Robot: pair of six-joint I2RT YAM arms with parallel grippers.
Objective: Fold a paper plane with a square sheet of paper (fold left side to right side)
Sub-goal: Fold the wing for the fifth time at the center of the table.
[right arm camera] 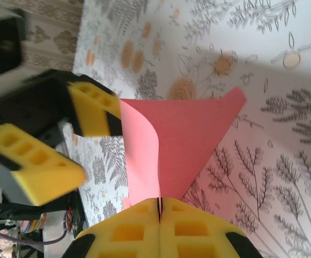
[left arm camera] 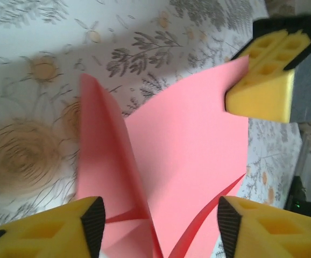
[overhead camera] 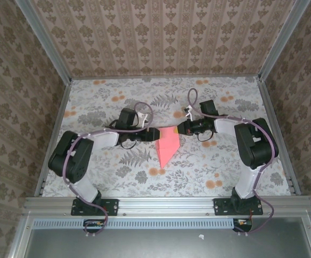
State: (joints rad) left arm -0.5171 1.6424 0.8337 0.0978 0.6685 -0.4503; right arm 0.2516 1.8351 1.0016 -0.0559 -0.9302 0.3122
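Right wrist view: the right end effector is clamped shut on the near edge of the thin salmon-pink folded paper sheet, which curls up just ahead of its fingers over the floral-print bench. Beyond the sheet, the left end effector stands parted, gripping nothing.

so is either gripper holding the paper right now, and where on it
The right gripper pinches the pink paper at a corner; the left gripper is open astride it.

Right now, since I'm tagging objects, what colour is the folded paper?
Salmon pink, plain and unmarked. The folded paper shows best in the left wrist view.
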